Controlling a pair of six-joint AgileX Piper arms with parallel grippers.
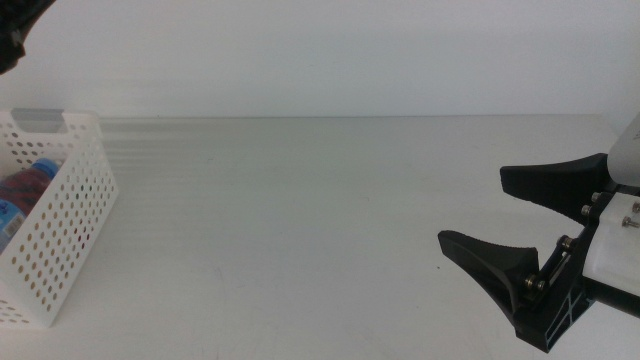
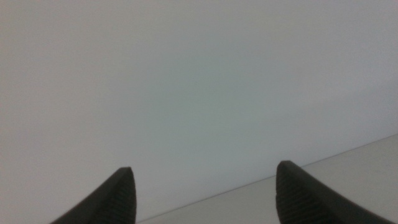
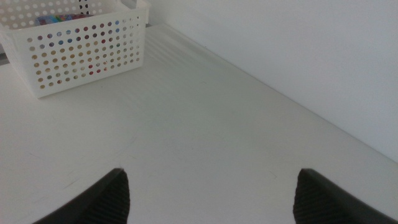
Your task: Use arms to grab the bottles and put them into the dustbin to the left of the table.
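We see the table (image 1: 300, 230) bare across its middle, with the dustbin (image 1: 62, 240) standing at its left edge, a white basket with round holes in its walls and a cut-out handle at the far end; inside it, in the middle view, lies a bottle (image 1: 28, 185) with a blue cap and red showing on its body, resting against the near wall; through the holes other colours show, but we cannot tell which containers they belong to. The right gripper (image 1: 485, 212) reaches in from the right side over the table, its two dark jaws spread wide apart with nothing between them; its wrist view shows the same jaws wide open above bare tabletop, with the dustbin (image 3: 81, 50) well apart from them across the table. The left gripper (image 2: 205, 186) appears only in its own wrist view, where its jaws are likewise wide apart and hold nothing, facing a plain pale wall with a strip of table below; in the middle view only a dark piece of that arm (image 1: 18, 30) shows at the upper left corner, above the dustbin.
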